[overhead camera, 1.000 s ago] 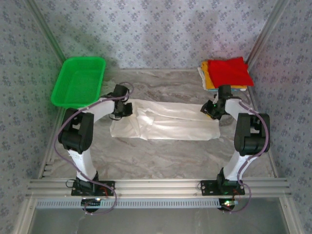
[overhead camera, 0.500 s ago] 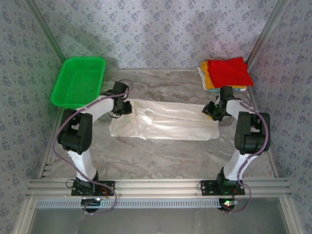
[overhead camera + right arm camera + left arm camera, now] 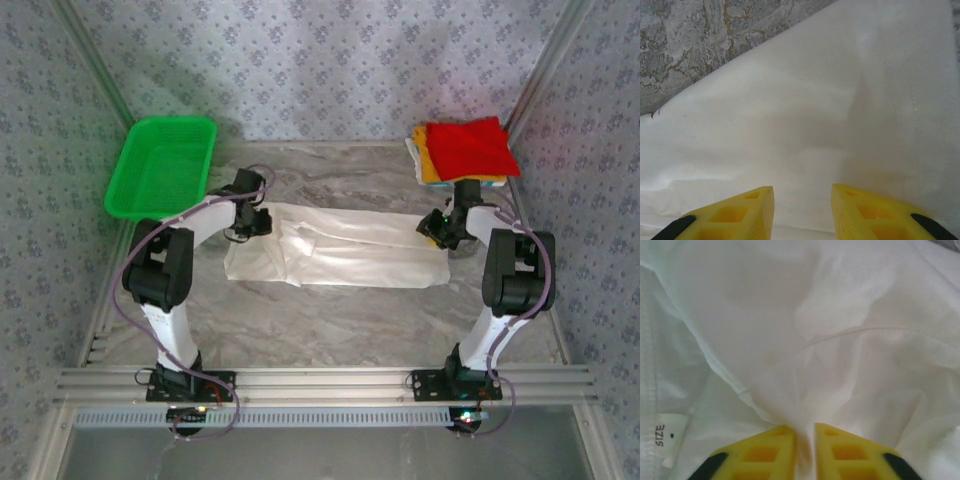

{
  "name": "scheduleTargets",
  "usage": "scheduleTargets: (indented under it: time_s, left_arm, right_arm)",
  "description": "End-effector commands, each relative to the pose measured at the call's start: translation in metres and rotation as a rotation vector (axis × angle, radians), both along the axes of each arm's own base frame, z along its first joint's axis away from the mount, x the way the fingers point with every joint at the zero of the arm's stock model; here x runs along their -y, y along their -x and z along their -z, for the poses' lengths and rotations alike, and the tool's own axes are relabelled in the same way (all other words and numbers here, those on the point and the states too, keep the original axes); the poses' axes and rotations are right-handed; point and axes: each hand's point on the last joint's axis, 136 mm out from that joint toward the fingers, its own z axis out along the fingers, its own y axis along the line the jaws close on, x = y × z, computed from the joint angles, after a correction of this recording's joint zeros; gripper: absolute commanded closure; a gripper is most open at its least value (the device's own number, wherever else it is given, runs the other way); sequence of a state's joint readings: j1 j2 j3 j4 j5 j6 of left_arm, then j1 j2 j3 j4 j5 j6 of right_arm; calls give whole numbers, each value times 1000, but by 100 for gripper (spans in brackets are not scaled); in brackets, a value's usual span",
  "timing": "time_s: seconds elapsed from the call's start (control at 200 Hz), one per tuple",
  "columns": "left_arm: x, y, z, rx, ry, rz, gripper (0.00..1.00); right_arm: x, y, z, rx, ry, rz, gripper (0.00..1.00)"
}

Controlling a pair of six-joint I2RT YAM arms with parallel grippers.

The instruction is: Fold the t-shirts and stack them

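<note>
A large white t-shirt lies flattened into a long band across the middle of the table. At its far left corner my left gripper is shut on a bunched pleat of the white cloth, which is pinched between the yellow fingers; a size label shows at the left. My right gripper hovers at the far right corner, open, its jaws apart over smooth white fabric. A stack of folded tees sits at the back right, a red one on top of a yellow-orange one.
A green mesh basket stands at the back left, close to the left arm. Marble tabletop shows just beyond the shirt's edge in the right wrist view. Patterned walls enclose the table on three sides.
Both grippers have shifted only slightly at the shirt's far corners. The shirt and the stack lie as before.
</note>
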State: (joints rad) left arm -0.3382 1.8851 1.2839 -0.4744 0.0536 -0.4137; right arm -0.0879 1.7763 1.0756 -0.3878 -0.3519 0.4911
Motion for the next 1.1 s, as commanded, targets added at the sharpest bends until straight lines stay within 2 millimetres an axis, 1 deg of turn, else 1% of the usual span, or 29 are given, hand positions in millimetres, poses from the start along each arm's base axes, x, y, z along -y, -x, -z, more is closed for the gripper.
scheduleTargets:
  time_s: [0.0,0.08,0.155,0.285,0.37,0.415,0.575,0.745,0.854,0.869,0.994,1.094]
  left_arm:
    - [-2,-2,1,-6,1,-9,100]
    - [-5,-2,-6,4,-12,-13,100]
    - [-10,-3,-18,16,-20,-22,100]
    - [-18,-6,-41,56,-21,-28,100]
    - [-27,-11,-49,58,-28,-34,100]
    - [-32,-14,-50,54,-33,-40,100]
    - [-44,-20,-49,42,-39,-40,100]
    - [-54,-34,-33,4,-73,-3,100]
    - [-64,-50,-26,-2,-98,9,100]
    - [-66,-47,-23,-24,-104,12,100]
    - [-74,-58,-19,-34,-126,33,100]
    - [-77,-59,-18,-47,-143,40,89]
  right_arm:
    - [0,4,-2,-5,-24,16,63]
    - [1,4,-2,-3,-22,21,63]
    - [3,4,-1,-6,-11,27,63]
    - [9,7,8,-41,-22,65,64]
    - [14,8,16,-46,-76,119,67]
    - [16,8,19,-50,-93,139,67]
    - [24,11,30,-74,-110,181,71]
    - [35,15,36,-83,-140,255,76]
    - [39,16,39,-88,-141,272,81]
    - [39,16,40,-89,-143,275,81]
    - [44,19,43,-94,-145,296,82]
    - [44,19,44,-97,-150,297,82]
